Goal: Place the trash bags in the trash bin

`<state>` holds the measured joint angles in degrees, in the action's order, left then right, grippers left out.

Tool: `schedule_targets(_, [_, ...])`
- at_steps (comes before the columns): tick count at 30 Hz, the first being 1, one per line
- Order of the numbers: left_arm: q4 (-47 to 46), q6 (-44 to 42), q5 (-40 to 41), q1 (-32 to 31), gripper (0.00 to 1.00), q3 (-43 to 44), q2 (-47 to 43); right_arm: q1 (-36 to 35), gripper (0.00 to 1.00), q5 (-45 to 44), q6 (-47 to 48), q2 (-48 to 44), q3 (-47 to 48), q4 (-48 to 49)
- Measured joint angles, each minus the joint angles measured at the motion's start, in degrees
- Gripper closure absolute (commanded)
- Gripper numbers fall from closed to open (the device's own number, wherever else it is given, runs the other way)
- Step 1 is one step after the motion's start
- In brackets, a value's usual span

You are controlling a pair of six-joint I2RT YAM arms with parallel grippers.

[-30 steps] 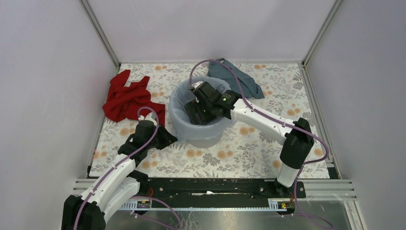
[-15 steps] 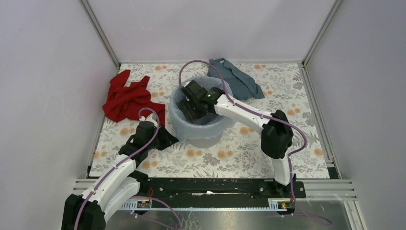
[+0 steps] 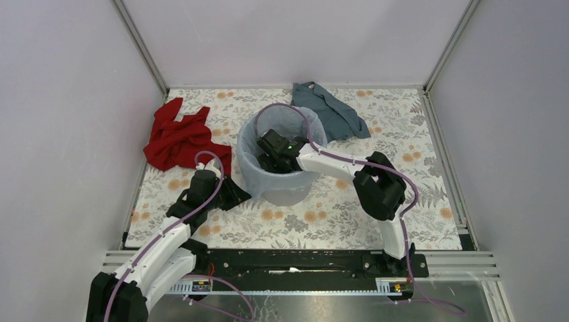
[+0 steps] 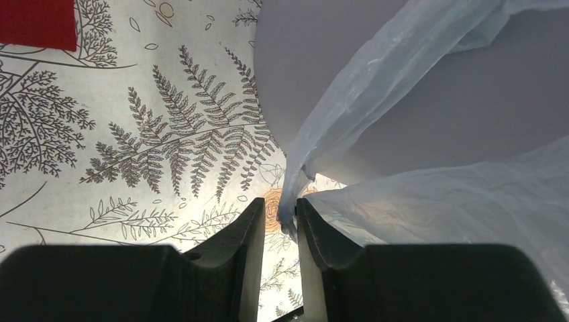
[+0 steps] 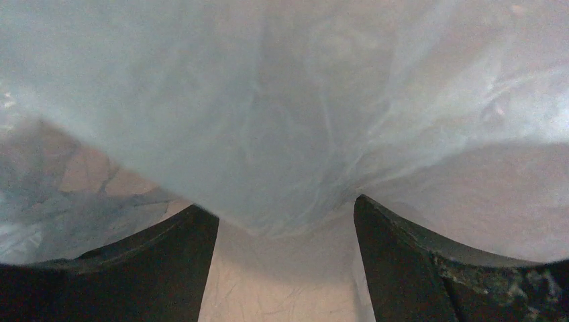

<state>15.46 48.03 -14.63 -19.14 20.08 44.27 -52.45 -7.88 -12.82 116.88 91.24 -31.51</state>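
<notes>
Flower-and-fern-patterned table surface (image 3: 322, 215), walled on three sides.

Round light grey plastic bin (image 3: 285, 194), upright near the table's centre. Its smooth outer wall (image 4: 436, 114) fills the upper right of the left wrist view.

Pale blue translucent plastic bag (image 3: 251, 164), inside the bin. Its edge is folded out over the rim and hangs down the outer wall on the left side (image 4: 376, 80). In the right wrist view the crinkled film (image 5: 282, 121) spans the whole field.

Crumpled red cloth (image 3: 176, 137), on the table left of the bin and apart from it; one corner (image 4: 37, 23) shows in the left wrist view.

Dark teal-grey cloth (image 3: 335, 111), behind and right of the bin, near the back wall.

Right gripper (image 3: 275, 151), reaching down into the bin's mouth. Its fingers are spread wide (image 5: 285, 221), with bag film bulging between them and nothing clamped.

Left gripper (image 3: 231, 194), low beside the bin's left wall. Its fingers are drawn to a narrow slit (image 4: 280, 215), pinching a hanging fold of the bag.
</notes>
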Motion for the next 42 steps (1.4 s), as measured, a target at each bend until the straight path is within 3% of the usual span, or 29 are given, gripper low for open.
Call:
schedule_targets(7, [0.4, -0.2, 0.3, 0.0, 0.63, 0.0, -0.1, 0.0, 0.04, 0.0, -0.3, -1.4, 0.6, -1.5])
schedule_targets(13, [1.5, -0.2, 1.3, 0.0, 0.36, 0.0, -0.8, 0.0, 0.0, -0.1, -0.7, -10.9, 2.1, -4.2])
schedule_targets(19, [5.3, 0.0, 2.8, 0.0, 0.19, 1.0, -2.2, 0.0, 0.0, -0.9, -0.7, -18.2, 6.3, -5.7])
schedule_targets(27, [13.3, 1.6, 6.1, 0.0, 0.14, 7.7, -9.2, 0.1, 0.01, -7.9, 2.9, -22.4, 6.7, -6.3])
schedule_targets(34, [21.7, 3.4, 9.0, 0.0, 0.1, 12.2, -14.5, 0.1, 0.01, -18.8, 5.2, -20.2, 3.0, -6.4])
schedule_targets(42, [29.9, 1.8, 14.5, 0.0, 0.07, 25.3, -15.5, -0.3, 0.0, -18.1, 5.3, -18.8, 3.8, -5.4])
